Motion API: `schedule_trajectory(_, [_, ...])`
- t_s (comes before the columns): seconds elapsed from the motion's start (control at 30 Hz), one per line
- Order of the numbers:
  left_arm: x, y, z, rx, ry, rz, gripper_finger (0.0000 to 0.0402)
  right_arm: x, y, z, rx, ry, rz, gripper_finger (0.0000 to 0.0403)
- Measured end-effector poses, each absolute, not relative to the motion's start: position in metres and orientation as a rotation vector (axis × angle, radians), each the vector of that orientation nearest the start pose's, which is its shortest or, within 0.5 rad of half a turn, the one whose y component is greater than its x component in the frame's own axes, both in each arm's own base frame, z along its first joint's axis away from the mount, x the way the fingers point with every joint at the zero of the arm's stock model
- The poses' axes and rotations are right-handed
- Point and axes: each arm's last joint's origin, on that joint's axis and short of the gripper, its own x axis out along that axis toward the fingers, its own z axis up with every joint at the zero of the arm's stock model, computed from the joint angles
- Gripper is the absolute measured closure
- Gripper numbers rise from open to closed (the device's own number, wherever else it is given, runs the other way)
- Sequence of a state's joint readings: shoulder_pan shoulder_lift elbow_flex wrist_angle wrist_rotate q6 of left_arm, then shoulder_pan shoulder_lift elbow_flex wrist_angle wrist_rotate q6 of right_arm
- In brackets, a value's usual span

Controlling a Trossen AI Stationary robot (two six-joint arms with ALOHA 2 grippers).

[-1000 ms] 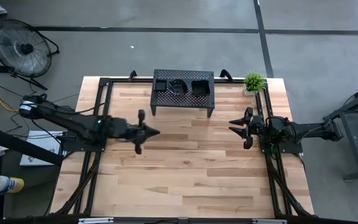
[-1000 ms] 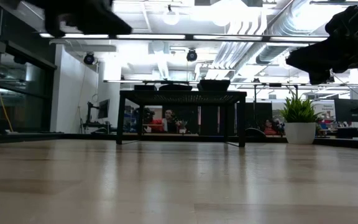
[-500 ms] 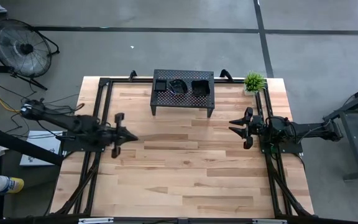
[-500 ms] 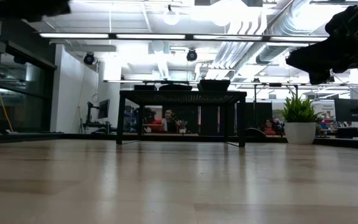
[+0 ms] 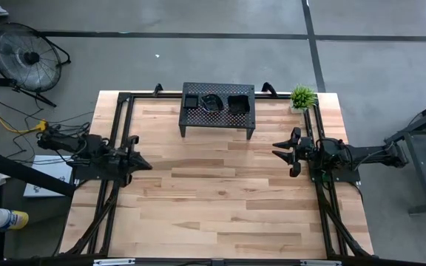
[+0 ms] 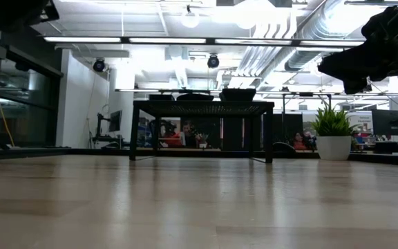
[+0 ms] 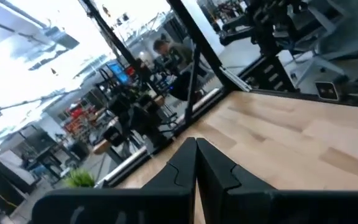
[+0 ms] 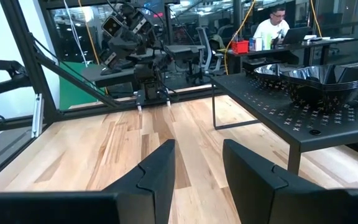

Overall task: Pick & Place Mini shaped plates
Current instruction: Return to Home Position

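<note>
At twelve o'clock on the bench, on top of a black perforated rack [image 5: 198, 120], sit the plates [image 5: 218, 102], none of them lying on the wood below. They are sorted into three piles side by side: a small square pile at the nine o'clock end of the rack, a wavy-rimmed pile in the middle, and a broader square pile at the three o'clock end. All are glossy black. From the right wrist view the nested rims flare upward and catch the light.

The bench [image 5: 220, 210] is pale wooden planking inside a dark metal frame. A small green plant [image 5: 302, 96] in a white pot stands at one o'clock, near the rack. At nine o'clock the left claw [image 7: 196, 149] hangs over the bench edge, its fingers pressed together and holding nothing. At three o'clock the right claw [image 8: 197, 165] points inward, its fingers spread and empty.

Around the bench is a grey floor [image 5: 198, 59], with a fan [image 5: 24, 53] off toward ten o'clock. Beyond the rack is an open workshop with bright ceiling lights and pipes, and a person [image 8: 277, 25] sits at a desk.
</note>
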State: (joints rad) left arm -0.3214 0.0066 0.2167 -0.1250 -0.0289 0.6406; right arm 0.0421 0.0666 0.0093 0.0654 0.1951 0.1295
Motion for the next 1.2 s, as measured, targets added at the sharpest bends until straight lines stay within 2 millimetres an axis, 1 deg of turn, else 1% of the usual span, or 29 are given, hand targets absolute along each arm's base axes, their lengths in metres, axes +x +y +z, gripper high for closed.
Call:
schedule_trajectory(0.07, [0.076, -0.024, 0.222, 0.612, -0.166, -0.245, 0.0402, 0.101, -0.001, 0.167, 0.13, -0.015, -0.153, 0.0273])
schedule_trajectory(0.17, [0.079, -0.024, 0.215, 0.605, -0.145, -0.214, 0.0401, 0.101, -0.001, 0.167, 0.129, -0.009, -0.153, 0.0273])
schedule_trajectory(0.3, [0.082, -0.027, 0.213, 0.567, -0.257, -0.258, 0.0401, 0.102, -0.001, 0.167, 0.129, -0.008, -0.153, 0.0273])
schedule_trajectory(0.4, [0.085, -0.03, 0.202, 0.573, -0.28, -0.295, 0.0401, 0.102, -0.001, 0.167, 0.129, -0.007, -0.153, 0.0273])
schedule_trajectory(0.6, [0.089, -0.028, 0.195, 0.603, -0.312, -0.201, 0.0401, 0.102, -0.001, 0.167, 0.129, -0.007, -0.153, 0.0273])
schedule_trajectory(0.73, [0.089, -0.028, 0.194, 0.613, -0.315, -0.207, 0.0401, 0.102, -0.001, 0.167, 0.129, -0.007, -0.153, 0.0273])
schedule_trajectory(1.03, [0.093, -0.011, 0.189, 0.614, -0.278, -0.269, 0.0401, 0.102, -0.001, 0.167, 0.129, -0.007, -0.153, 0.0273])
schedule_trajectory(1.13, [0.094, -0.004, 0.186, 0.6, -0.248, -0.225, 0.0401, 0.102, -0.001, 0.167, 0.129, -0.007, -0.153, 0.0273])
schedule_trajectory(1.2, [0.095, 0.001, 0.181, 0.585, -0.188, -0.169, 0.0401, 0.102, -0.001, 0.167, 0.129, -0.006, -0.153, 0.0273])
